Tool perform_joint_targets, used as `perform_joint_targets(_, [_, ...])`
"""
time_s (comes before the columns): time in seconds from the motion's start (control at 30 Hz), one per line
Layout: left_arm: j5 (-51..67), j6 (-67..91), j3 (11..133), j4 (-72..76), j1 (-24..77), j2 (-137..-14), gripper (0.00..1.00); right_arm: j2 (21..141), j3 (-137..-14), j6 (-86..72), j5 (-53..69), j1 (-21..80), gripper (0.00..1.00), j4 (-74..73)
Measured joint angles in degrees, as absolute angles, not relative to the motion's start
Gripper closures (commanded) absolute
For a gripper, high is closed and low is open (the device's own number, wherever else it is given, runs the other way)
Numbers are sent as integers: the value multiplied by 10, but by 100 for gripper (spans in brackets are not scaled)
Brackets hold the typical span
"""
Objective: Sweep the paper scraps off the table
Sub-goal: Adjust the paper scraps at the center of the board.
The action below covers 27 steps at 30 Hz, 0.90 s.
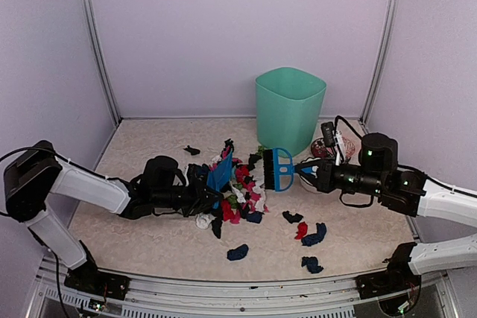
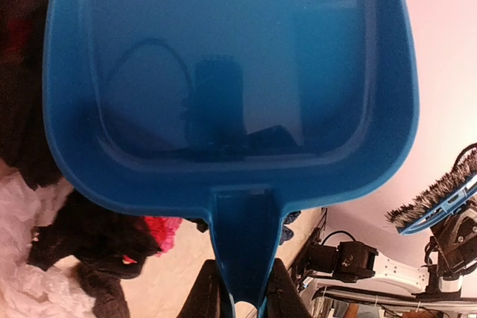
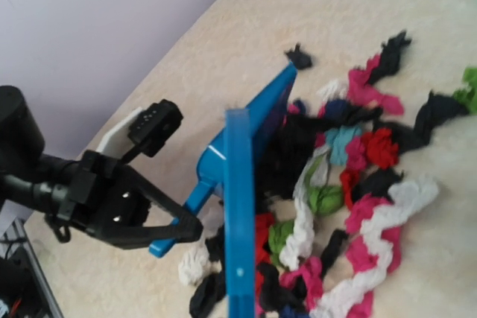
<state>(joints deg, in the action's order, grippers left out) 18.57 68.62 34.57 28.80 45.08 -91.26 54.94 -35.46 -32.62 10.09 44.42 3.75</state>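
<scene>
The paper scraps [image 1: 242,193] lie heaped mid-table, black, pink, red, white and green [image 3: 358,184]. My left gripper [image 2: 246,299] is shut on the handle of a blue dustpan [image 2: 223,72]. The dustpan [image 1: 220,173] stands tilted on its edge at the heap's left side, and scraps [image 2: 74,236] show beside it. My right gripper [image 1: 307,171] is shut on the handle of a blue brush [image 1: 279,169], which hangs just right of the heap with its bristles toward the heap. The right wrist view shows the brush [image 3: 238,221] edge-on, with the dustpan [image 3: 253,121] and left gripper [image 3: 179,225] behind it.
A green bin [image 1: 289,109] stands at the back, right of centre. Loose scraps lie apart from the heap on the table [image 1: 149,236]: dark blue ones [image 1: 237,252] [image 1: 311,264], a red and blue clump [image 1: 311,233], a black one [image 1: 192,150]. Walls close in on both sides.
</scene>
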Motion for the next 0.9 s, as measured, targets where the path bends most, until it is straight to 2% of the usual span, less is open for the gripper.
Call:
perform_joint_targets(0.3, [131, 619, 434, 108, 460, -779, 100, 547, -398, -290, 65, 444, 100, 16])
perform_joint_targets(0.53, [71, 541, 503, -48, 445, -707, 100, 621, -465, -233, 54, 444, 100, 20])
perform_joint_targets(0.9, [59, 407, 529, -216, 275, -574, 100, 848, -663, -67, 106, 442, 100, 47])
